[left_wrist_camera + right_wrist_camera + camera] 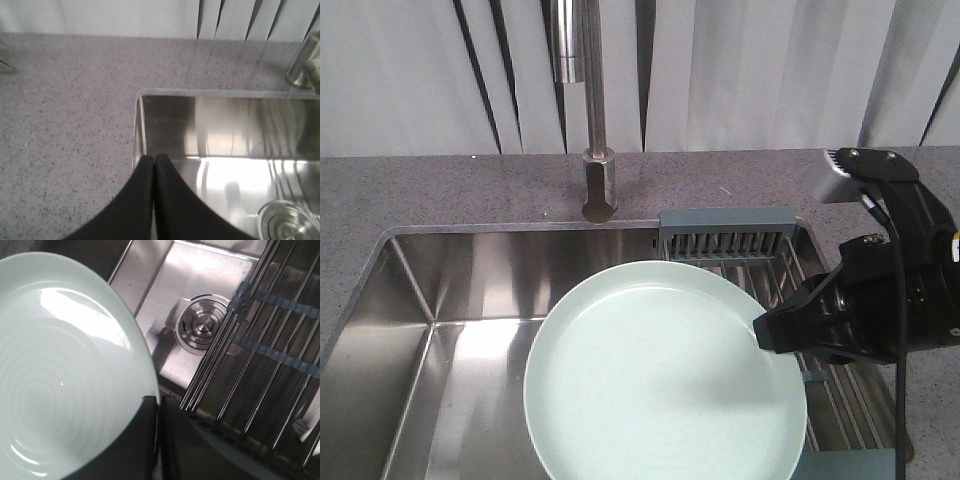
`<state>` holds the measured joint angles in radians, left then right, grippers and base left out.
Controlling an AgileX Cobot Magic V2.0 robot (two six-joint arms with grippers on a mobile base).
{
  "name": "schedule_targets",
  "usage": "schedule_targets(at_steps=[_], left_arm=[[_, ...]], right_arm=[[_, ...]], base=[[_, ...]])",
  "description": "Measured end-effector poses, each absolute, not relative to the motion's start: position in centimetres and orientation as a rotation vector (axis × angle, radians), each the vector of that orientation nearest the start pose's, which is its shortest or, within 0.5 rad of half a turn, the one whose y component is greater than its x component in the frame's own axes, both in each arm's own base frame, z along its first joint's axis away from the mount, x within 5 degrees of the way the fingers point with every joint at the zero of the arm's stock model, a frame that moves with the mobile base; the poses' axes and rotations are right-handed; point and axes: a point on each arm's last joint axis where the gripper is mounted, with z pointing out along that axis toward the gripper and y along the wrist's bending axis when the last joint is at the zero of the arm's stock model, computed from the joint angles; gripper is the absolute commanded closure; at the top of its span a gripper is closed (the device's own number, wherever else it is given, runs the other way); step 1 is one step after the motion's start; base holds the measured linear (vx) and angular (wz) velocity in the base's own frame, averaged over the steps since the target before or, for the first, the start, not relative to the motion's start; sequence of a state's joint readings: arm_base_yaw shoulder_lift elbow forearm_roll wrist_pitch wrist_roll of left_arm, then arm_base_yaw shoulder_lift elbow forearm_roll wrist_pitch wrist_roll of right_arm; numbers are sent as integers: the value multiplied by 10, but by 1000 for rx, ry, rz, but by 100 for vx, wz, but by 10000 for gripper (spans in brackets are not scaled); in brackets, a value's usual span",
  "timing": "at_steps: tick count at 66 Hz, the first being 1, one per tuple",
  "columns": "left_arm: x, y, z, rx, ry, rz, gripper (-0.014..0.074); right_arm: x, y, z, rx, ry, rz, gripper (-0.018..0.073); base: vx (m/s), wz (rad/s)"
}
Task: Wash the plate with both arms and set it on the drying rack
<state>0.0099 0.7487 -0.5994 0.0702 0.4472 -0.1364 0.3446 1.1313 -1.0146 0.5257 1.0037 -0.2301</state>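
Your right gripper (767,335) is pinching the plate (660,380) by its right rim, with the jaws closed down to the rim's thickness. Your left gripper (154,160) is sitting fully closed, fingertips touching and gripping nothing, over the sink's (165,125) left corner. The plate is hanging over the sink, hollow face up (round, so no long axis), its right edge overlapping the rack (730,240).

Nothing legible in any of the three views, no brand, number or sign. The closest thing is a little yellow sticker (955,250) on the right arm (905,300), cut off by the edge of the front view and way too small to read.
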Motion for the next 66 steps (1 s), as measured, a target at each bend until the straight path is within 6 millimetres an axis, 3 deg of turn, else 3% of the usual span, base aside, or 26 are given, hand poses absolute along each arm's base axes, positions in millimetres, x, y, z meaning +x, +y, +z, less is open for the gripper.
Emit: schedule_targets(at_steps=[14, 21, 29, 35, 41, 66], left_arm=[[174, 4, 286, -112, 2197, -6, 540], [186, 5, 283, -116, 2254, -3, 420], [202, 3, 289, -115, 2310, -11, 225], [214, -2, 292, -47, 2358, -34, 94], [226, -10, 297, 59, 2389, -76, 18], [278, -47, 301, 535, 2295, -316, 21]], right_arm=[[187, 108, 342, -522, 2500, 718, 568], [187, 108, 342, -522, 2500, 718, 568], [187, 108, 342, -522, 2500, 718, 568], [187, 108, 342, -522, 2500, 718, 568], [187, 108, 342, -522, 2500, 718, 568], [187, 108, 342, -522, 2500, 718, 568]], base=[[0, 0], [0, 0], [0, 0], [0, 0], [0, 0], [0, 0]])
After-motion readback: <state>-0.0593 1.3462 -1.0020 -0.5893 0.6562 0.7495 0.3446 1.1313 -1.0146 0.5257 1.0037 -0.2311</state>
